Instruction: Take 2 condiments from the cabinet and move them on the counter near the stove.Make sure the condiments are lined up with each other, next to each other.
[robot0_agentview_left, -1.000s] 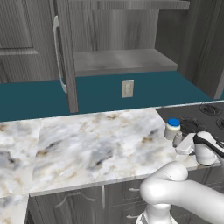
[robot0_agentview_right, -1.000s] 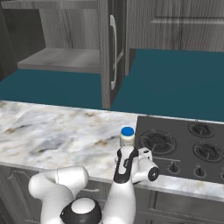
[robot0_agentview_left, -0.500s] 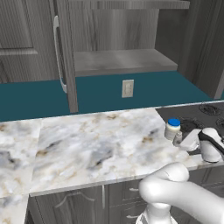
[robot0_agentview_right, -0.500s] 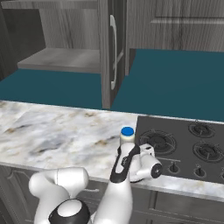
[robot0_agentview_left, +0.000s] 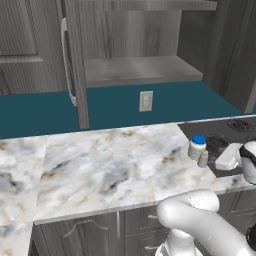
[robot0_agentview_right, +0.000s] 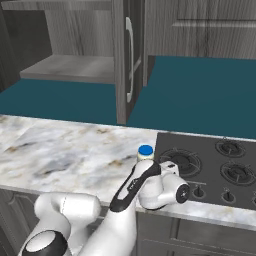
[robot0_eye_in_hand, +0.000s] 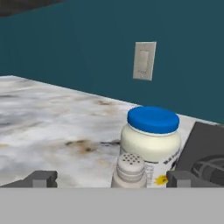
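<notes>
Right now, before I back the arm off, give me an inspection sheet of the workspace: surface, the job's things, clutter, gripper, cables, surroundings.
Surface: marble counter, nothing spilled.
Job's things: jar with blue lid and small shaker stand upright side by side at the counter's end, beside the stove. Cabinet door open, shelf bare.
Clutter: nothing seen.
Gripper: gripper open, fingers clear of the shaker, not touching it.
Cables: nothing seen.
Surroundings: teal wall with an outlet; grey drawers under the counter.
</notes>
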